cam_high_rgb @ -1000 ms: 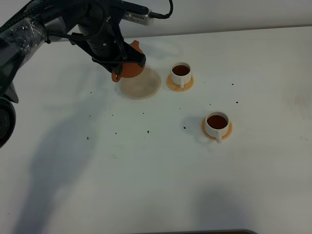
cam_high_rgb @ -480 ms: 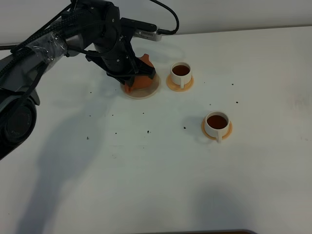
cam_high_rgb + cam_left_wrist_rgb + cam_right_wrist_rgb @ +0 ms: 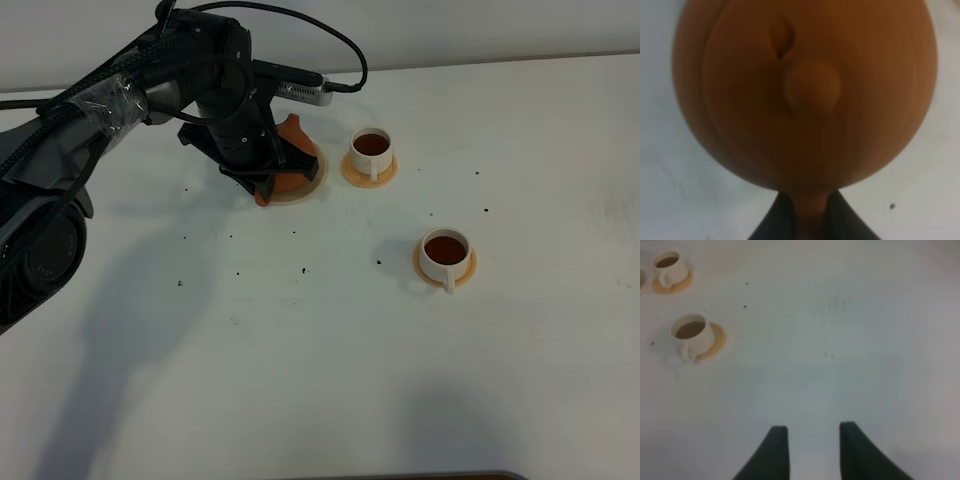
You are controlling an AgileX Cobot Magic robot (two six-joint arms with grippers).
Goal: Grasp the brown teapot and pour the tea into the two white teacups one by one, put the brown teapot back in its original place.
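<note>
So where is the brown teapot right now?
In the exterior high view the brown teapot is at upper left, over the beige coaster, held in the left gripper, just left of the nearer-back white teacup.

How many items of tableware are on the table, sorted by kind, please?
Brown teapot: 1
White teacups: 2, both holding tea
Orange saucers: 2, one under each cup
Pale beige coaster: 1, under the teapot
Total: 6
</note>
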